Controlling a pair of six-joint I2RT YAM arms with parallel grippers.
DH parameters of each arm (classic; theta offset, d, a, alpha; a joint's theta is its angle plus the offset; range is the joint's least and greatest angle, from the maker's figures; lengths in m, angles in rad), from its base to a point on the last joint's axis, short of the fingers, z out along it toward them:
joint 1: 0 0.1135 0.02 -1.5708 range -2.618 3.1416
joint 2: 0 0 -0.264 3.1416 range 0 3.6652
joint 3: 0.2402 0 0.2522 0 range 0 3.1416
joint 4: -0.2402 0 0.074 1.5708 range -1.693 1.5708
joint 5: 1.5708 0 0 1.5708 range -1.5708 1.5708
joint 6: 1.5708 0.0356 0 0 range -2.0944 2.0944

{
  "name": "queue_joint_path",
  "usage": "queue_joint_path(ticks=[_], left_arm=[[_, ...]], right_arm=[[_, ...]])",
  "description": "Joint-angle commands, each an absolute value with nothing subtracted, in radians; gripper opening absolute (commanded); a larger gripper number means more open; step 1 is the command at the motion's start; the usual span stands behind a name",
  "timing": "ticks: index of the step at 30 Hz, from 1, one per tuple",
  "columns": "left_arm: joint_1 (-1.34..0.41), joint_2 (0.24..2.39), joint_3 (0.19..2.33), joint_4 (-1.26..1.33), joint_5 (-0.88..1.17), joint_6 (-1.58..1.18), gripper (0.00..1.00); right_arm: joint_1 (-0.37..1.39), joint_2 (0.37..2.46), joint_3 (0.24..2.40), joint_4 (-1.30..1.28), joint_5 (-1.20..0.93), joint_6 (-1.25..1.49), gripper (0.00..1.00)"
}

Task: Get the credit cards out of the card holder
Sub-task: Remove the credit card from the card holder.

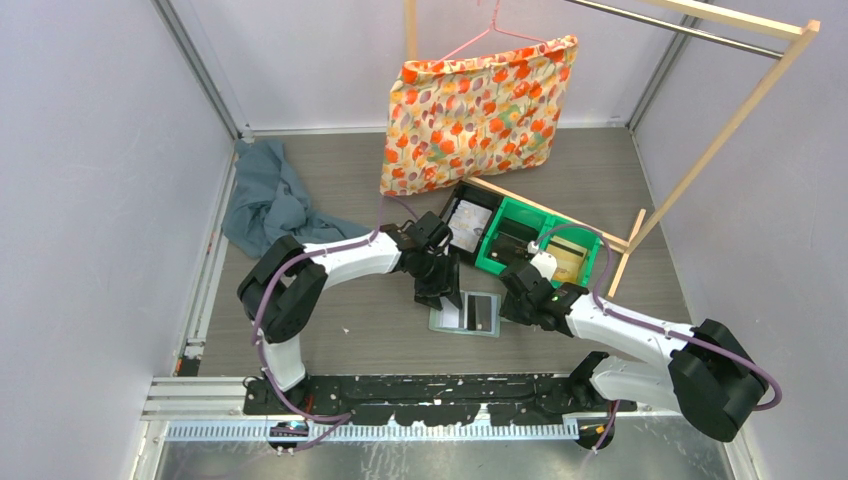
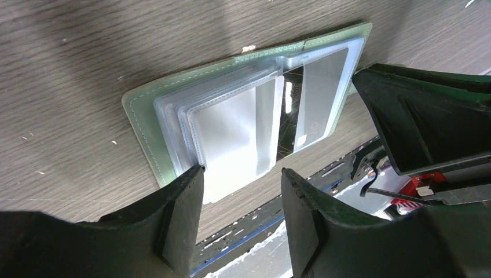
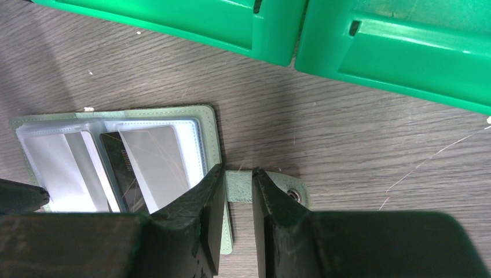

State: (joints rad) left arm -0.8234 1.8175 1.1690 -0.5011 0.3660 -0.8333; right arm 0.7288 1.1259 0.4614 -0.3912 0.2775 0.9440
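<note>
Sage-green card holder (image 2: 142,124) open flat on table (image 2: 58,87). Left gripper (image 2: 242,176) spread astride protruding pale card (image 2: 231,133): to be closed on edge, drawn straight out. Right gripper (image 3: 237,176) narrowly parted over tab (image 3: 238,192); holder to be pinned.

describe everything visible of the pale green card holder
Pale sage-green fold-over card holder with stitched edges lies open and flat on the wood-grain table. Stacked clear plastic pockets show whitish cards and one dark card. Its snap tab sits within the right pincer; the open left pincer straddles its pocket edge.
</note>
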Motion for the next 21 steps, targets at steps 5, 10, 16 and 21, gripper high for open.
queue_joint_path(ticks=[5,10,16,21], left_arm=[[-0.84,1.818,1.208,-0.54,0.313,-0.812,0.54],[-0.847,1.811,1.217,-0.56,0.287,-0.802,0.54],[-0.848,1.811,1.224,-0.567,0.286,-0.792,0.55],[-0.85,1.823,1.223,-0.548,0.318,-0.794,0.55]], right_arm=[[0.728,1.16,0.436,-0.346,0.242,0.954,0.28],[0.728,1.166,0.438,-0.345,0.239,0.951,0.28],[0.728,1.179,0.446,-0.339,0.235,0.947,0.28],[0.727,1.182,0.451,-0.341,0.234,0.945,0.28]])
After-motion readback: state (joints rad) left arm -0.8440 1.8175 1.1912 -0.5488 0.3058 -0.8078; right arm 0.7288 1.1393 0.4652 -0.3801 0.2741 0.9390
